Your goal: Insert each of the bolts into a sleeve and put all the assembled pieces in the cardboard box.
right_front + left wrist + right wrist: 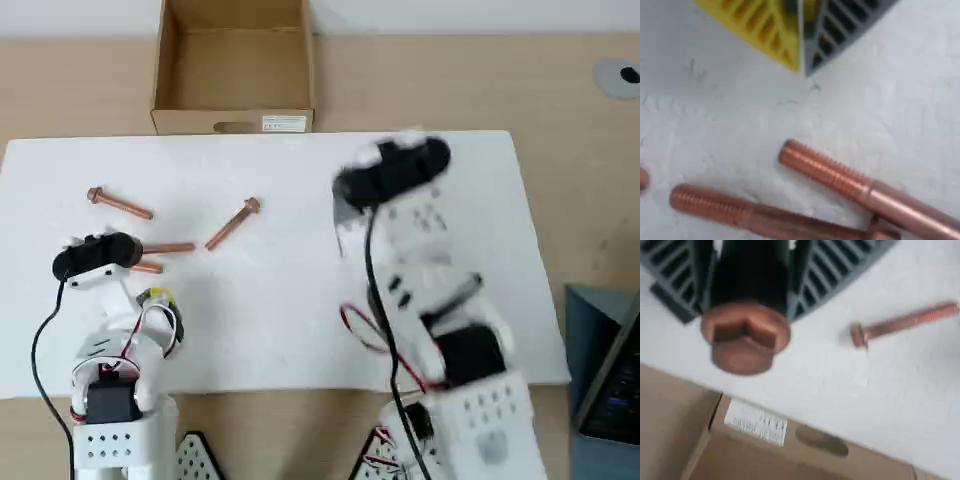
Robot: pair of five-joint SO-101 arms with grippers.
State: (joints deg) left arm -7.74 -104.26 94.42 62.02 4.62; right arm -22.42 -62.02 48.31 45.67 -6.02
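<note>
The right gripper (751, 302) has its dark ribbed fingers (825, 275) pinching a black sleeve (752, 275) with a copper bolt head (745, 337) at its end, over the white mat (880, 390) and near the cardboard box (805, 460). The left gripper (801, 64) has its fingers (one yellow, one grey) pressed together on nothing, just beside two loose bolts (830, 170) lying on the mat.
</note>
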